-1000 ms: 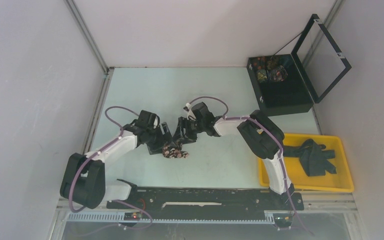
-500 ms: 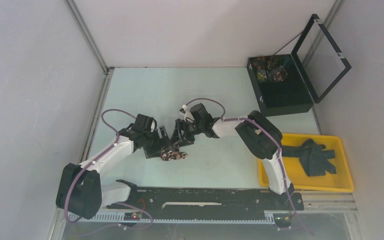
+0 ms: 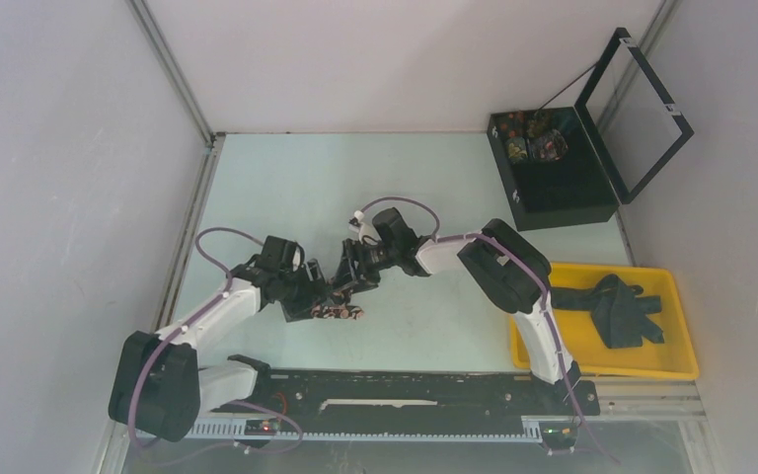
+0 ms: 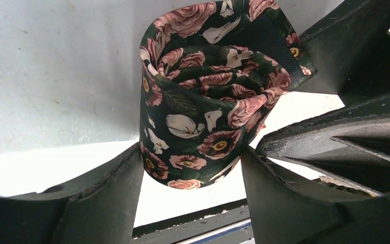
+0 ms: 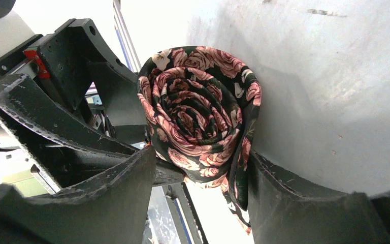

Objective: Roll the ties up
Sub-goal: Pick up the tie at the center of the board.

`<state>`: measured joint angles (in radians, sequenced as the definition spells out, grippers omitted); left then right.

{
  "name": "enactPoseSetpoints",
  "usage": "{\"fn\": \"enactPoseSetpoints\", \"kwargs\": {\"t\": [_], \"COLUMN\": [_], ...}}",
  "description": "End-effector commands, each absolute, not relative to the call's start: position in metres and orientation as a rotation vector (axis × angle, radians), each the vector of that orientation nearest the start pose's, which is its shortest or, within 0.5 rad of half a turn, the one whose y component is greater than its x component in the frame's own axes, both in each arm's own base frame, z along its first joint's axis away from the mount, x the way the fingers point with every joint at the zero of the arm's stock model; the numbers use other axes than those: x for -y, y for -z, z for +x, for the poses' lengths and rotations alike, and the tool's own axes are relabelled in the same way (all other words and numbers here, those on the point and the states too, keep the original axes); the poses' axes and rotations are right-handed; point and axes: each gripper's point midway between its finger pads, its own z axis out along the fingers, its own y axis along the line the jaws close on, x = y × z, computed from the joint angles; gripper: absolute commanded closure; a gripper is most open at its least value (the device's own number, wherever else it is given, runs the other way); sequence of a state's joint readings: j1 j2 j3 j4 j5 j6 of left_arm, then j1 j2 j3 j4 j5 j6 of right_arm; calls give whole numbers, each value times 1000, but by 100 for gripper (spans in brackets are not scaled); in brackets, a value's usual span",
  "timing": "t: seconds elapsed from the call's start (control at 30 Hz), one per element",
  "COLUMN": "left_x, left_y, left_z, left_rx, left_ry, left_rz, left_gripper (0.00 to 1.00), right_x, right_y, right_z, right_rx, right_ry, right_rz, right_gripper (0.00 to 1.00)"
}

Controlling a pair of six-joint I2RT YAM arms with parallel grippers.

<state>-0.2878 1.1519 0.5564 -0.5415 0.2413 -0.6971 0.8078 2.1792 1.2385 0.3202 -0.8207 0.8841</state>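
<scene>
Left wrist view has the left end effector (image 4: 192, 165) closed partway on a black fabric necktie printed with pink roses and white lilies (image 4: 208, 101). The necktie is wound into a tight spiral roll. One black finger presses on each side of the roll's lower part, and the coiled layers face the camera.

In the right wrist view, the right end effector (image 5: 201, 166) clamps the same roll from the opposite side, again with a finger against each flank. The spiral end faces this camera too. The outermost wrap hangs slightly loose beside the finger on the right of that view. Black parts of the left end effector sit just behind the roll.

From the top external view, both end effectors meet low over the pale green table (image 3: 355, 178), left of its middle, with the roll pinched between them on their near side. Whether it touches the table cannot be told.

At the far right corner stands a black rectangular box with its hinged lid raised (image 3: 563, 193). Small multicoloured rolled ties (image 3: 531, 133) lie in its far compartments. Near the right arm's base sits a yellow plastic tray (image 3: 676, 365) holding a heap of plain dark ties (image 3: 617, 308).
</scene>
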Motion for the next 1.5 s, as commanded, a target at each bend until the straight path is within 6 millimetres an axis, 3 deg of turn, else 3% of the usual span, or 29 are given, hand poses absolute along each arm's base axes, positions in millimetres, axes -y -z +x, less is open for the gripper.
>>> {"fn": "enactPoseSetpoints", "kwargs": {"t": [0.0, 0.47, 0.73, 1.13, 1.47], "left_x": [123, 139, 142, 144, 133], "left_y": [-46, -60, -71, -85, -112], "left_z": [225, 237, 243, 236, 226], "left_rx": [-2613, -2503, -2467, -2476, -2467], "left_ry": [595, 801, 853, 881, 814], "left_rz": [-543, -676, -701, -751, -711], "left_gripper": [29, 29, 27, 22, 21], "right_x": [-468, -486, -486, -473, -458], "right_y": [-61, -55, -55, -61, -73], "right_z": [188, 177, 177, 196, 221], "right_rx": [-2501, -2519, -2536, -2602, -2635], "right_ry": [-1862, -1889, -1894, -1850, -1843], "right_rz": [-677, -611, -587, -458, -320], "right_gripper": [35, 44, 66, 74, 74]}}
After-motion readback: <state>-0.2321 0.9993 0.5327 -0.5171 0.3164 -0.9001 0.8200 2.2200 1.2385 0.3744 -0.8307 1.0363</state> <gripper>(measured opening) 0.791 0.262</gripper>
